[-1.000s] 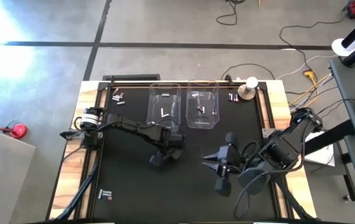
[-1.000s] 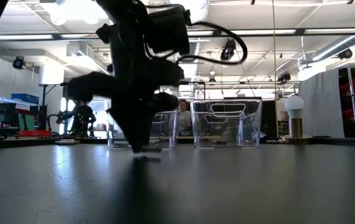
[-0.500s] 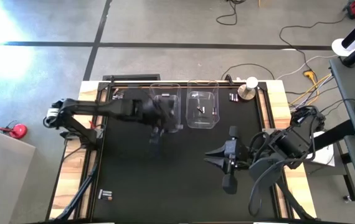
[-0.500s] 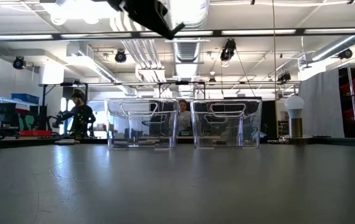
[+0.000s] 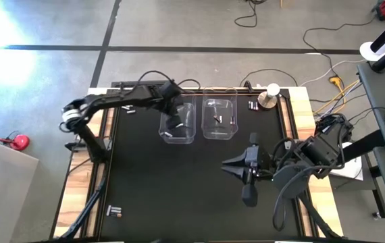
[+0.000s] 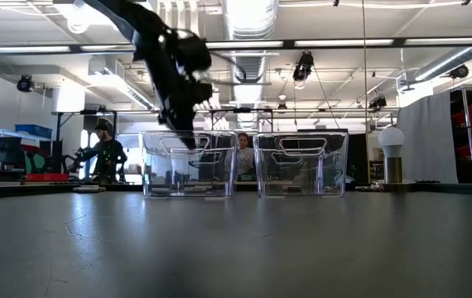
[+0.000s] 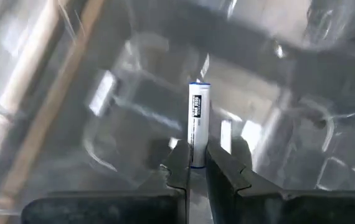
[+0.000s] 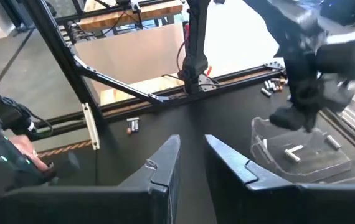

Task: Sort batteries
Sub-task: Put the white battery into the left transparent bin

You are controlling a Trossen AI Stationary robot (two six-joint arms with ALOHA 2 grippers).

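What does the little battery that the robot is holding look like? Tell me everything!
The battery is a tiny, thin white cylinder with a dark printed label on its side and a bluish ring at its far end. The left hand is shut on its lower end, one dark finger pressing each side, so it sticks straight out past the fingertips. It hangs in the air above the left clear bin, touching nothing but those fingers. It looks whole and clean.

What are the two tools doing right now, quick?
Left tool: closed on a white battery, above the left clear bin.
Right tool: holding nothing, fingers a little apart, above the mat.
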